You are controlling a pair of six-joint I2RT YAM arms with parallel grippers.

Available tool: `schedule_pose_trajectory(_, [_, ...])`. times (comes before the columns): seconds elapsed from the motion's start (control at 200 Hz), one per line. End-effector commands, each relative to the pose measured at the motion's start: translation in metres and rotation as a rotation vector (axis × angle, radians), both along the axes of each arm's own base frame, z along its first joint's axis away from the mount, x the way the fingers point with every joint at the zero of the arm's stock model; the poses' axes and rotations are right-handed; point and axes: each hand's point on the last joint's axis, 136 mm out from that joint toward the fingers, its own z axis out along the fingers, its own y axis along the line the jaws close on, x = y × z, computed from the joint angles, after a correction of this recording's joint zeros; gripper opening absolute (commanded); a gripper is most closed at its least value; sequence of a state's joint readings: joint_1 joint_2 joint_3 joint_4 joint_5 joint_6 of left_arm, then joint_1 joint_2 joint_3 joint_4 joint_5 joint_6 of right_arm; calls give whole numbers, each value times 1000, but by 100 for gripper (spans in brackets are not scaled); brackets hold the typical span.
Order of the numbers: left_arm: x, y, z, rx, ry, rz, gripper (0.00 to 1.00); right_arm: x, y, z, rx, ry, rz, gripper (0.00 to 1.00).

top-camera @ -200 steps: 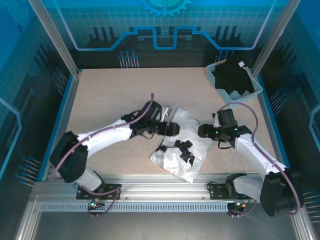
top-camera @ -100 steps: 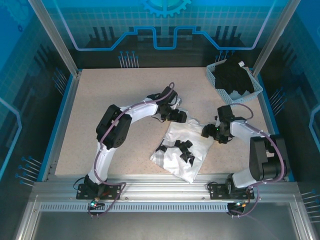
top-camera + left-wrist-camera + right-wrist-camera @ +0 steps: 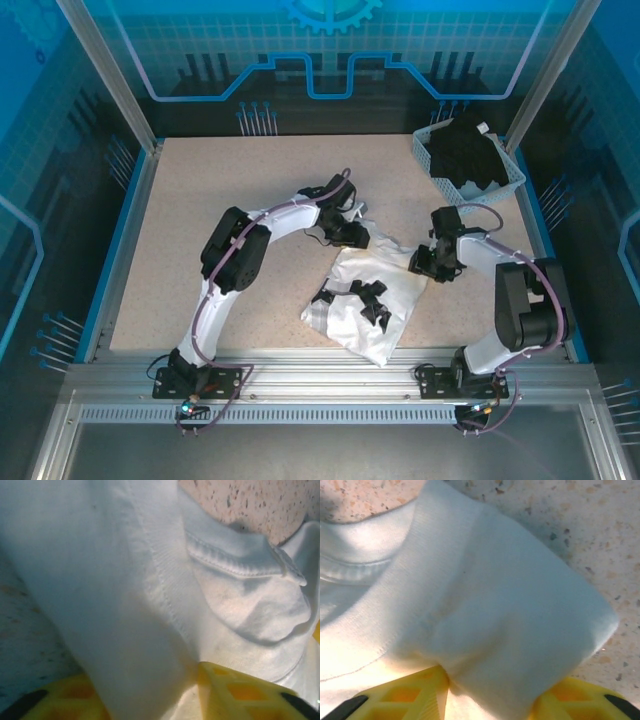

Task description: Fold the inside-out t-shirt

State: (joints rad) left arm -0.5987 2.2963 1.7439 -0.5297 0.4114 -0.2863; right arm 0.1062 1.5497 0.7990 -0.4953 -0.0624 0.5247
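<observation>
Both arms have come down since a second ago; left gripper [image 3: 354, 237] and right gripper [image 3: 419, 268] each have the inside-out t-shirt [image 3: 390, 300] mid-frame between closing yellow fingers [image 3: 235, 690].

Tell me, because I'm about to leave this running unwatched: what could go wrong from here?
1. The left pincer and the right pincer are each closing on a loose fold of the t-shirt. A lift may carry extra layers along, or one side may slip out.
2. The t-shirt lies crumpled, and its near corner reaches the front edge of the table. A pull towards the bases could drag it over that edge.
</observation>
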Motion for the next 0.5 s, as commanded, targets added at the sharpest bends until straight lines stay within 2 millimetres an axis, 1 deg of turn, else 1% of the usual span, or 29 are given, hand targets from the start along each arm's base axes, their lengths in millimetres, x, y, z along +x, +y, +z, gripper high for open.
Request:
schedule_pose_trajectory(0.0, [-8,-11,-4,-47,51,-33,31,35,42,14,154,-140,74,37])
schedule_pose_trajectory(0.085, [-4,-9,-6,-50,57,-10,21,38,40,14,149,-153,66,30])
schedule_pose_trajectory(0.185, [5,-1,-4,-62,49,32,10,42,36,15,141,-177,57,20])
schedule_pose_trajectory(0.295, [18,11,6,-90,28,89,0,52,33,27,132,-247,63,9])
schedule_pose_trajectory(0.425, [37,32,28,-149,-29,168,0,67,33,50,130,-360,97,1])
schedule_pose_trajectory(0.495, [49,45,45,-197,-73,216,0,76,37,64,144,-426,116,0])
